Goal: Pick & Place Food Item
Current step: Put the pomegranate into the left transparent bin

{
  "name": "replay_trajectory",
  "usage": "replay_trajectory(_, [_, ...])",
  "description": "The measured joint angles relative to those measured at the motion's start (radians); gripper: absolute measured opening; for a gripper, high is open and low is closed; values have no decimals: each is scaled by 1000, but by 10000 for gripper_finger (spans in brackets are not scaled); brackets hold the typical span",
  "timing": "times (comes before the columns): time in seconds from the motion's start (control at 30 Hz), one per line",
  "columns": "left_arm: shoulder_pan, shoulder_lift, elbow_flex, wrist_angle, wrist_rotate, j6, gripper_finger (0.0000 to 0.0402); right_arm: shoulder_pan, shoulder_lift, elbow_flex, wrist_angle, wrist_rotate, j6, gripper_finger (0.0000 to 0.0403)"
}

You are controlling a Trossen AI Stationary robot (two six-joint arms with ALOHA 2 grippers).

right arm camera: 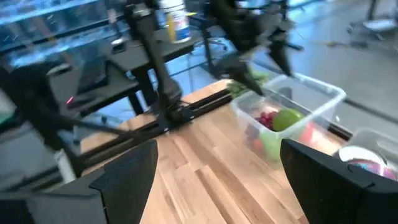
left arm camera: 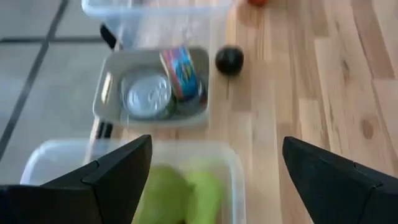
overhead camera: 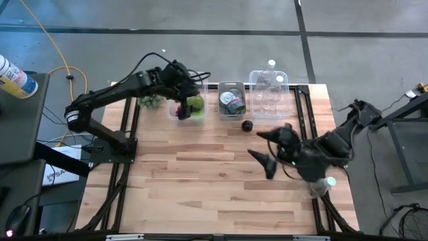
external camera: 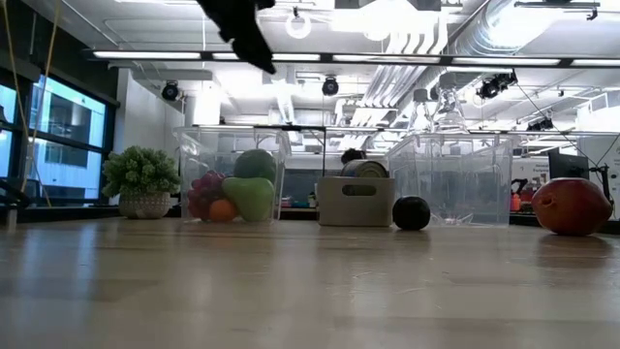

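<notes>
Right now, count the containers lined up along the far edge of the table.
3. A clear bin of fruit sits under the left gripper, a grey tray of cans is in the middle, and a clear bin holding bottles is on the right.

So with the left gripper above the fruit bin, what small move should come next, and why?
Probably lift the left gripper clear of the fruit bin and swing toward the dark round fruit. Its jaws are open and empty above the green fruit already inside, while that dark fruit lies loose on the table.
</notes>
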Motion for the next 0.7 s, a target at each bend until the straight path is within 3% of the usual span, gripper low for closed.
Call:
replay_trajectory(0.1, [9, -24, 0, -76, -2, -2, 351, -57, -12, 0, -17, -82, 59, 329])
replay_trajectory(0.23, [13, -46, 0, -120, -11, -38, 351, -110, -53, 0, -93, -344, 158, 329])
replay_trajectory(0.37, [14, -74, 0, -168, -12, -89, 351, -135, -68, 1, -282, -565, 258, 329])
replay_trajectory(0.47, [14, -97, 0, -232, -13, -106, 351, -161, -73, 1, -500, -656, 344, 329])
replay_trajectory(0.6, [14, -121, 0, -292, -12, -114, 351, -196, -73, -1, -852, -733, 579, 329])
replay_trajectory(0.7, [14, -126, 0, -290, -11, -114, 351, -226, -100, -56, -805, -849, 559, 329])
